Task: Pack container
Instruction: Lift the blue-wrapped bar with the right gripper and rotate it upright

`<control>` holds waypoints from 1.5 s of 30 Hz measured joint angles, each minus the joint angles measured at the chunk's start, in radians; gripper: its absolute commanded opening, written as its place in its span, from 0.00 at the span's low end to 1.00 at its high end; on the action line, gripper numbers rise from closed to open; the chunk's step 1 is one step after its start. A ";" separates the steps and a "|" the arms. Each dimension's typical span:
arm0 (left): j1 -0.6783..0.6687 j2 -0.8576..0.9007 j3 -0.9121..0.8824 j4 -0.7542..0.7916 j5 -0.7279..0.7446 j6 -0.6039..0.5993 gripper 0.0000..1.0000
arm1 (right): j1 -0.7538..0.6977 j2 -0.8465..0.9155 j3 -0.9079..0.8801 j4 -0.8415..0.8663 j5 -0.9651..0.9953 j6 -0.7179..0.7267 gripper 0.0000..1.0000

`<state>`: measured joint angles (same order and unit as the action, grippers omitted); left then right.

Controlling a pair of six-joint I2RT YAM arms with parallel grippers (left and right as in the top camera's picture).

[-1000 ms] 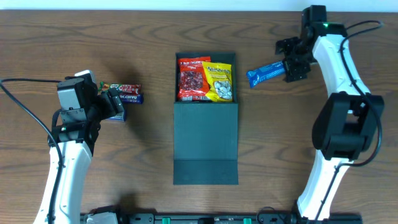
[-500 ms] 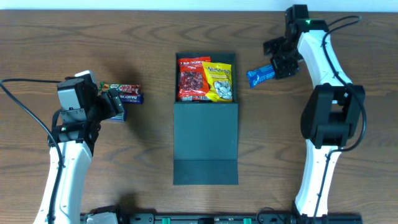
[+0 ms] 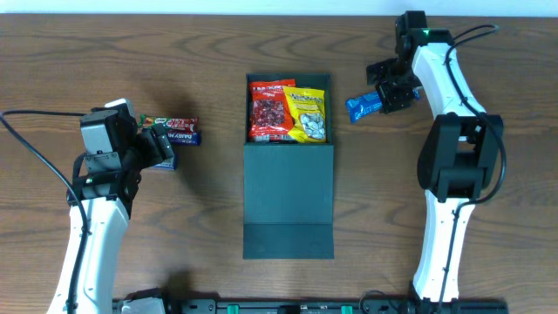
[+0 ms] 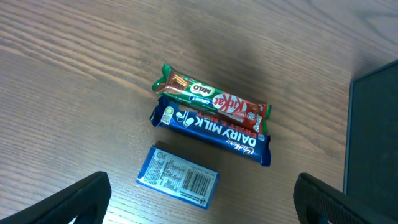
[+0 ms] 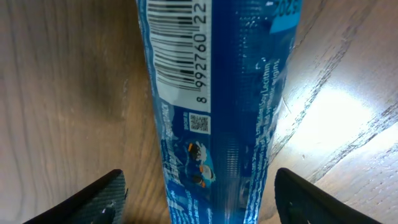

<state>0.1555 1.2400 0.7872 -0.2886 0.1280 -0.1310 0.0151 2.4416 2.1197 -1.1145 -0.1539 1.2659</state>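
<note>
The dark teal container [image 3: 289, 187] lies at the table's middle, lid flap open toward the front; a red packet [image 3: 271, 111] and a yellow packet [image 3: 307, 114] lie inside its far end. My right gripper [image 3: 394, 90] is open, its fingers either side of a blue packet [image 3: 365, 104], which fills the right wrist view [image 5: 217, 106]. My left gripper [image 3: 159, 146] is open above a small blue packet [image 4: 178, 176]. Beyond it lie a Dairy Milk bar [image 4: 211, 130] and a Milo/KitKat bar [image 4: 208, 98].
The container's edge [image 4: 373, 137] shows at the right of the left wrist view. The bars lie left of the container in the overhead view [image 3: 174, 130]. A black rail [image 3: 288, 306] runs along the table's front edge.
My right arm has swung left and back toward the blue packet, and the gripper now straddles its middle. The left arm has not moved.
</note>
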 measured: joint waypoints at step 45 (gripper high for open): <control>0.000 0.000 0.000 0.000 0.000 0.000 0.95 | -0.009 0.039 0.000 -0.014 -0.023 -0.051 0.40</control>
<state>0.1555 1.2400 0.7876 -0.2886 0.1276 -0.1310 0.0059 2.4805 2.1201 -1.1290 -0.1764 1.2148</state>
